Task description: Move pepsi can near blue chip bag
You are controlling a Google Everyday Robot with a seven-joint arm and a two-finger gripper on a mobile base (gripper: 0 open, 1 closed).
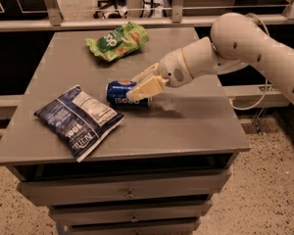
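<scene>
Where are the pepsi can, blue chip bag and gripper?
pepsi can (116, 93): camera view, blue side left of the finger.
blue chip bag (78, 120): camera view, middle of the bag.
gripper (133, 88): camera view, between fingertips, around the can at table centre.
</scene>
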